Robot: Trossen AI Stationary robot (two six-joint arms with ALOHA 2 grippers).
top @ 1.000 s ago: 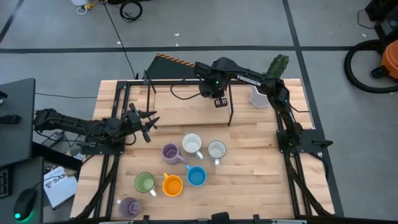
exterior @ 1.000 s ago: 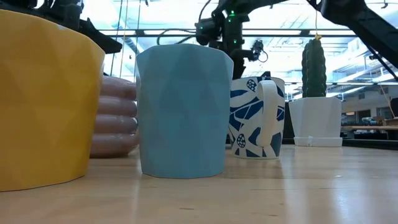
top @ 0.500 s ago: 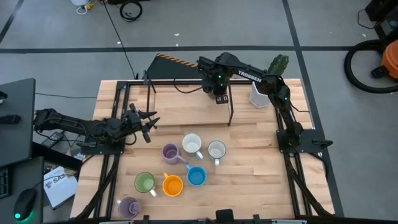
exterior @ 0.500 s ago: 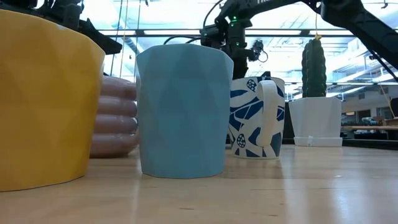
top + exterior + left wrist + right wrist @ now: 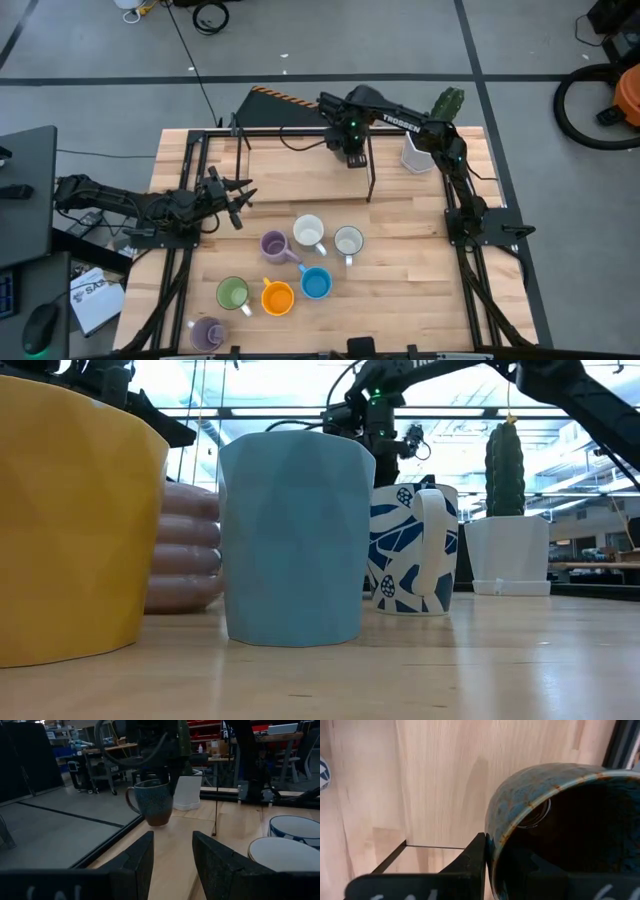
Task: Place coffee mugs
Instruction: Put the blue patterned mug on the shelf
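Observation:
Seven mugs stand in a cluster on the table's near half: purple (image 5: 272,245), white (image 5: 308,232), blue-patterned white (image 5: 348,240), blue (image 5: 316,283), orange (image 5: 277,297), green (image 5: 233,293) and a second purple (image 5: 207,332). The blue-green speckled mug (image 5: 152,802) hangs upright under my right gripper (image 5: 352,152), which is shut on it near the table's far edge. Whether its base touches the wood, I cannot tell. My left gripper (image 5: 172,850) is open, level above the table's left side, touching nothing. My right gripper holds the blue-green mug by its rim (image 5: 492,827), with one finger (image 5: 472,857) outside the wall and the other inside the hollow. The fingers come from above, pointing down. The mug sits upright below them, its handle (image 5: 131,800) free.
A thin black rod (image 5: 370,172) stands upright just right of the held mug. The white angular pot (image 5: 416,155) with the green cactus (image 5: 447,103) sits at the far right. Black frame rails run along the table's edges. Bare wood lies between the cluster and the far edge.
My right gripper has kept the blue-green mug about where it was and has stayed shut on it. The left arm and the mugs on the table have kept still.

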